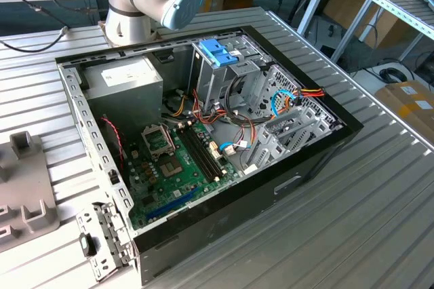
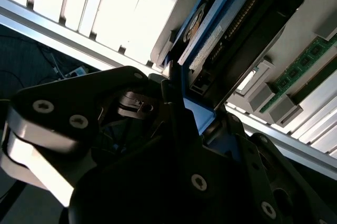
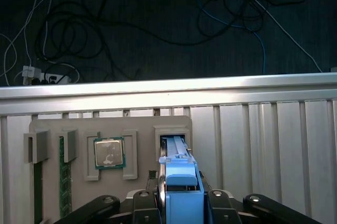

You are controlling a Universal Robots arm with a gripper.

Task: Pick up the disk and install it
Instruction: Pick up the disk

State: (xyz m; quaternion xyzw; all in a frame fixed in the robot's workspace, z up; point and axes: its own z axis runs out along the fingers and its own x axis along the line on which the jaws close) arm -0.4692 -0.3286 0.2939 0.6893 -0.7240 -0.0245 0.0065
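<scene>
gripper (image 3: 180,197) clamping the disk (image 3: 178,169) by its blue frame; disk standing on edge in the grey tray (image 3: 79,125), tray (image 1: 37,187) sitting at 9 o'clock of the pc case (image 1: 271,194) in the exterior view. risking frame slipping or snagging the slot if tilting.

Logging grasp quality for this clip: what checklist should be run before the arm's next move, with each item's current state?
1. Grip: end effector closed on the disk: ok, blue frame gripped on both sides.
2. Lift: the disk out of the grey holder: not ok, its end sits in the slot.
3. Clearance: processor chip apart from end effector: ok.
4. Access: computer case open: ok.
5. Route: cables clear of the install spot: cannot tell.
</scene>
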